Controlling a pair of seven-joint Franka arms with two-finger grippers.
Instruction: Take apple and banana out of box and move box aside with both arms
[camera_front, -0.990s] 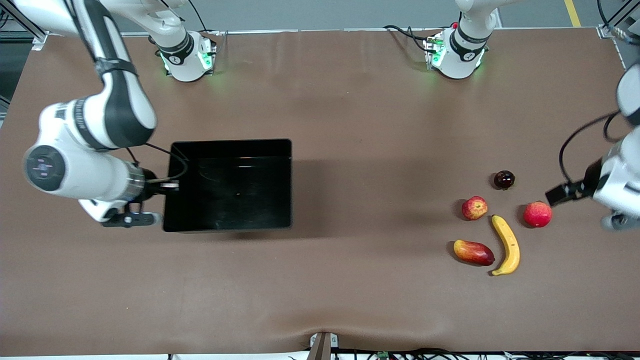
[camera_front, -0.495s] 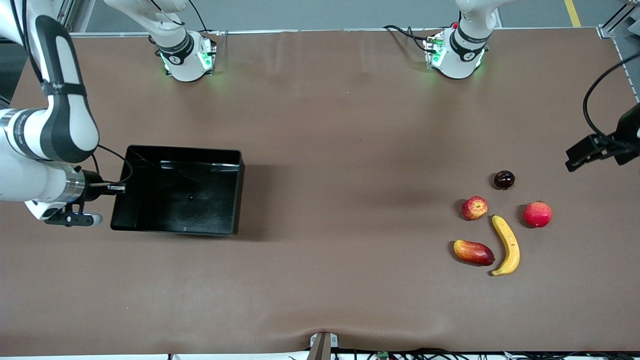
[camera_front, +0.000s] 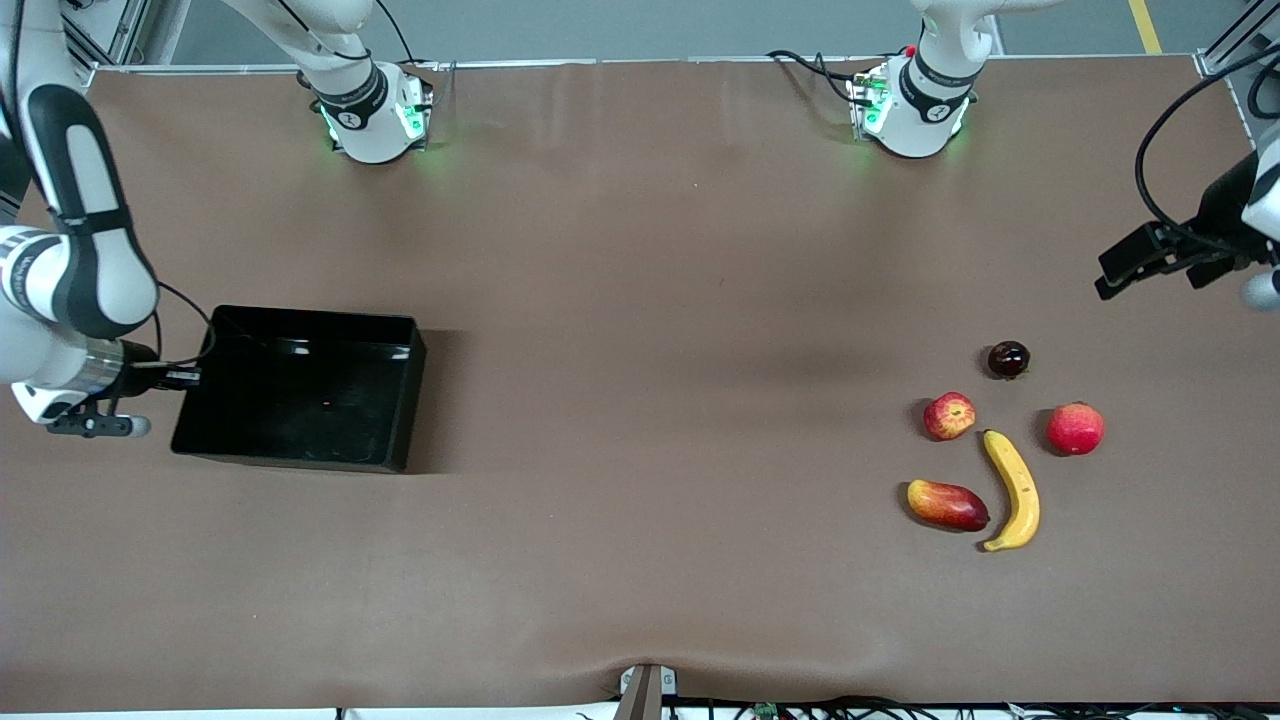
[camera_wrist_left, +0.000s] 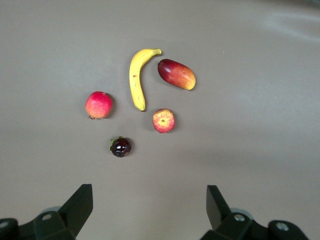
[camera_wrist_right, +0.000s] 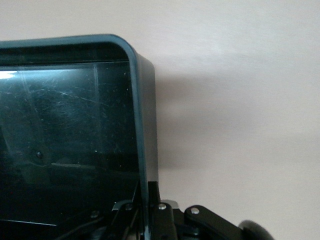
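The black box (camera_front: 300, 400) is at the right arm's end of the table. My right gripper (camera_front: 185, 379) is shut on its end wall; the right wrist view shows that wall (camera_wrist_right: 145, 125) pinched in my right gripper (camera_wrist_right: 150, 205). The box is empty. The yellow banana (camera_front: 1015, 490) and the small red apple with yellowish patches (camera_front: 949, 415) lie on the table toward the left arm's end. My left gripper (camera_front: 1130, 262) is open and empty, up over bare table near that end. In the left wrist view, the banana (camera_wrist_left: 136, 77) and apple (camera_wrist_left: 163, 120) lie ahead of my left gripper (camera_wrist_left: 150, 205).
Three other fruits lie round the banana: a round pinkish-red fruit (camera_front: 1075, 428), a red-yellow mango-like fruit (camera_front: 947, 504) and a small dark fruit (camera_front: 1008, 359). The brown table (camera_front: 640, 300) lies bare between box and fruits. Both arm bases stand along the farthest edge.
My right gripper has moved the box toward the right arm's end of the table. My left gripper has drawn up and away from the fruits. The fruits have not moved.
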